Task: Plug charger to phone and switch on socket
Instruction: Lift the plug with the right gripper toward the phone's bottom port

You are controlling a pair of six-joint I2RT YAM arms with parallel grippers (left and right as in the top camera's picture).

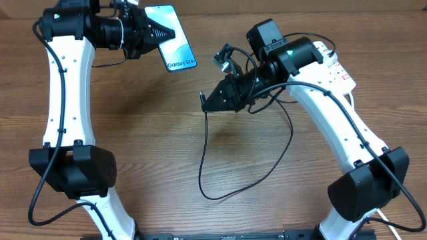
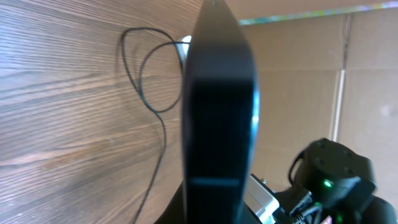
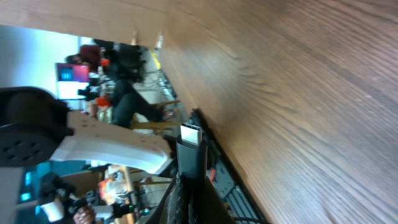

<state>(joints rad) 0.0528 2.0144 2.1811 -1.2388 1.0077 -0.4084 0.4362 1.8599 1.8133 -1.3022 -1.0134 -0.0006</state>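
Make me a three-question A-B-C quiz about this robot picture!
1. Where is the phone? A) in the left pincer B) on the floor C) in a box
2. What colour is the charger cable? A) white B) black C) red
3. Is the charger plugged into the phone? A) yes B) no, the right pincer holds its tip apart C) no, nobody holds it
Answers: 1 A, the overhead view shows it gripped; 2 B, a thin black loop; 3 B, a gap separates tip and phone.
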